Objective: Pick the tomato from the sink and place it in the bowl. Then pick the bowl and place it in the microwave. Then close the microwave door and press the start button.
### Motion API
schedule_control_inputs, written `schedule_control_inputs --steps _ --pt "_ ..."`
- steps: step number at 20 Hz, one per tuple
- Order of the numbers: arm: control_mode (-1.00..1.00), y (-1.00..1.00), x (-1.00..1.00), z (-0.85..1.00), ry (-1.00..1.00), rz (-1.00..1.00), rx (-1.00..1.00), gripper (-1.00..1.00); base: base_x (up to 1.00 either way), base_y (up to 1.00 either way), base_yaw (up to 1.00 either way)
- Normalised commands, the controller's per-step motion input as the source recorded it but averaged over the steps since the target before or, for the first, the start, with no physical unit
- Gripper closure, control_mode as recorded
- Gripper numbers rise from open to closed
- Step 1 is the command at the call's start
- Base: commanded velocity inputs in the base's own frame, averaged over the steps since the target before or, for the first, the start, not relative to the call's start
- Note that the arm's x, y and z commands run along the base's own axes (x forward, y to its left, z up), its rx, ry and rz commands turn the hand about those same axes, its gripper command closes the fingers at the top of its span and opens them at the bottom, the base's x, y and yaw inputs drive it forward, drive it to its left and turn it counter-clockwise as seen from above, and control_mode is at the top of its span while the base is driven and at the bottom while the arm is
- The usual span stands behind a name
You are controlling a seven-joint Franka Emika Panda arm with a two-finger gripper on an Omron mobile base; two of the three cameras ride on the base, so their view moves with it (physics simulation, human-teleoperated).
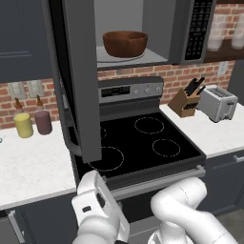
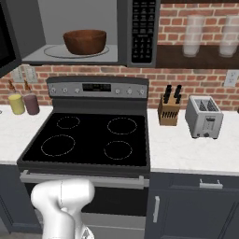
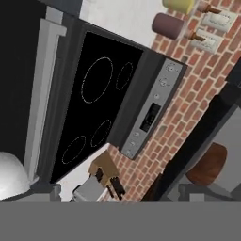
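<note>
A: Left base view first — what was the biggest thing there?

B: The microwave [image 1: 143, 28], mounted above the stove [image 1: 138, 138]. Its cavity was open, and the microwave door [image 1: 78, 76] swung far out toward the camera, edge-on, hanging down over the left side of the cooktop. The black keypad strip sat on the microwave's right.

A: And in the right base view?

B: The same microwave [image 2: 84, 32] stood open, the door [image 2: 7, 37] showing only at the picture's left edge. Below it the stove [image 2: 88, 140] carried four ring burners and a silver control panel.

A: Where was the bowl?

B: Inside the microwave, upright on the round turntable plate — the bowl [image 1: 125, 44] sat near the middle of the cavity. It appeared the same way from the right [image 2: 84, 42], and as a brown curve in the hand view [image 3: 207, 164].

A: The tomato?

B: The bowl's wall hid its inside, so I couldn't tell.

A: The gripper?

B: The arm's white links rose at the bottom of both base views, but the fingertips weren't visible, so I could not tell whether they were apart or together.

A: Smaller things?

B: A toaster [image 1: 217, 102] and a knife block [image 1: 187, 101] on the right counter, apart from each other; a yellow bottle [image 1: 23, 123] and a maroon bottle [image 1: 43, 120] side by side on the left counter.
</note>
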Motion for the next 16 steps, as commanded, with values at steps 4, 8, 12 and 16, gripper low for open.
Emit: schedule_control_inputs --steps 4,8,12,16 --pt "-1.0 1.0 0.0 0.02 -0.1 -0.11 -0.05 -1.0 0.0 0.0 0.0" --pt "-1.0 1.0 0.08 0.2 -0.1 -0.16 -0.09 -1.0 0.0 0.0 0.0" --pt "-1.0 1.0 0.29 0.59 -0.1 -0.25 -0.08 -1.0 0.0 0.0 0.0" --pt "-1.0 0.75 0.3 0.77 -0.08 -0.27 -0.03 -1.0 0.0 0.0 0.0"
